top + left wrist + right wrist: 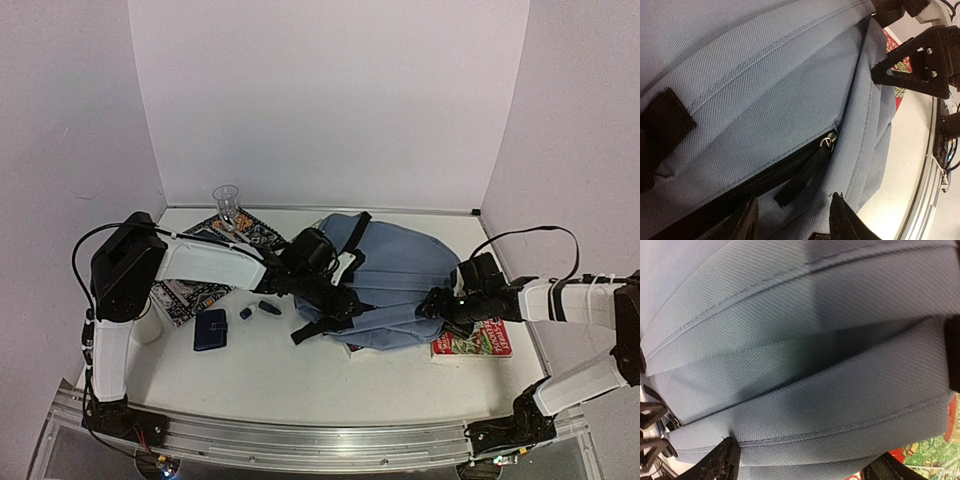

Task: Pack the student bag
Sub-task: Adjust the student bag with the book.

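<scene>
You've barely started: student bag [400, 270] zip [740, 187] looks shut, red book [480, 343] and wallet [210, 329] unpacked, left hand [792, 220] and right hand [805, 462] open, empty.

The white table [300, 385] carries a grey-blue backpack [415, 265] right of centre, a red-covered book [485, 342] touching its right edge, and leftward a navy wallet [211, 330], two small dark objects [269, 308] and a patterned cloth [190, 297].
</scene>
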`<control>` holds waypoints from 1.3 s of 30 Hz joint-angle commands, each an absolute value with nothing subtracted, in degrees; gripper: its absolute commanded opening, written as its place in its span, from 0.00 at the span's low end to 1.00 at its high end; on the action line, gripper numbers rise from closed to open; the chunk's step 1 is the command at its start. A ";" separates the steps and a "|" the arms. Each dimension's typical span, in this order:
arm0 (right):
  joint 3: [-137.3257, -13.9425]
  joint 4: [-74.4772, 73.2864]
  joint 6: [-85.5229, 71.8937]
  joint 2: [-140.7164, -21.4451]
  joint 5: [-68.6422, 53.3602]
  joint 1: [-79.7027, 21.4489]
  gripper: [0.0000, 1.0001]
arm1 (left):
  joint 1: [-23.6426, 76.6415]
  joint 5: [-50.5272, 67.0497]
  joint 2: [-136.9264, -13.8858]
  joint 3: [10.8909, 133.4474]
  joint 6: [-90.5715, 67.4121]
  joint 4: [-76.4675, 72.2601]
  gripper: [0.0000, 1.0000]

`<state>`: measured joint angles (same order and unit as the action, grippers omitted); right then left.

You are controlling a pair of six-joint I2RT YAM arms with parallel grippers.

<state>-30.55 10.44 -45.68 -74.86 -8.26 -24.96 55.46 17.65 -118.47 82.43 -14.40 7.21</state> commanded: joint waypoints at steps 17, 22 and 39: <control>-33.75 15.20 -40.56 -79.61 -17.17 -25.39 0.81 | 60.38 3.86 -120.97 86.57 -6.93 14.66 0.62; -33.75 16.53 -40.99 -80.53 -17.82 -25.39 0.82 | 61.10 0.87 -122.36 87.23 -6.07 15.50 0.63; -35.56 13.38 -40.41 -79.53 -15.77 -25.39 0.87 | 64.68 8.54 -116.19 85.17 -7.11 18.52 0.70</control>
